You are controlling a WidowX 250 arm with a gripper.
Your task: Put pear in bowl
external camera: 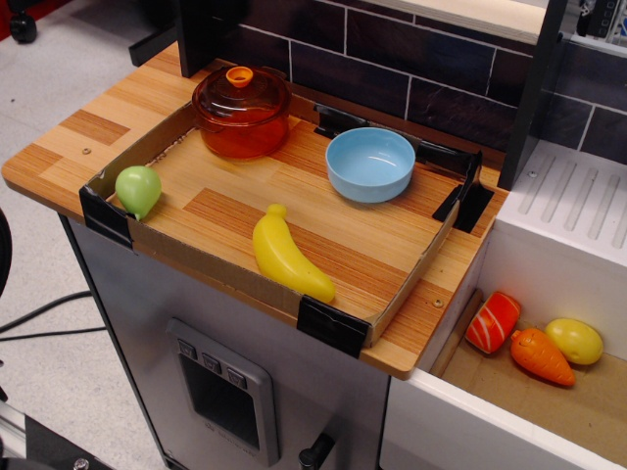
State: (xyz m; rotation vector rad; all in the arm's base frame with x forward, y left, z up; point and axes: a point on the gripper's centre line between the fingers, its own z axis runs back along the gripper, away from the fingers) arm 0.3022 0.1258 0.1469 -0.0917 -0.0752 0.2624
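The light-green pear [138,190] lies at the near left corner of the cardboard-walled tray [411,284], tapered end pointing down toward the front wall. The light-blue bowl [370,164] stands upright and empty at the back right of the tray, well apart from the pear. The gripper shows at the top edge of this view, left of centre.
A transparent orange lidded pot [241,112] stands at the tray's back left. A yellow banana [286,257] lies near the front wall. In the sink at lower right lie a salmon-coloured toy [492,321], an orange carrot [540,355] and a yellow lemon-like toy [575,340]. A dark tiled wall rises behind.
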